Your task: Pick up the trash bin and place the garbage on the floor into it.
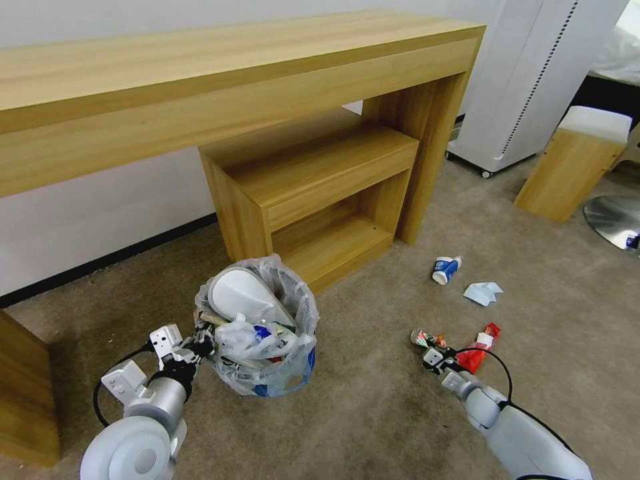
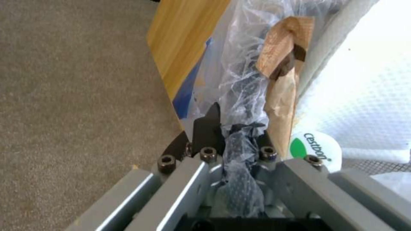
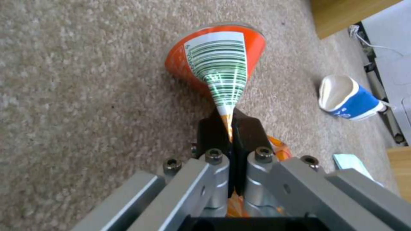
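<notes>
My left gripper [image 1: 200, 347] has its jaws closed on the bagged rim of the trash bin [image 1: 267, 373], which hangs above the floor [image 1: 373, 413] in front of the low shelf [image 1: 313, 200] under the bench [image 1: 200, 73]. A white slipper [image 1: 243, 297] sticks up out of the bin among other litter. My right gripper [image 3: 230, 128] is low over the carpet, jaws pinched shut on the crushed can [image 3: 222, 64], beside the red wrapper [image 1: 481, 347]. The blue-white cup [image 1: 445, 269] and the tissue [image 1: 483, 292] lie farther off on the floor, near each other.
</notes>
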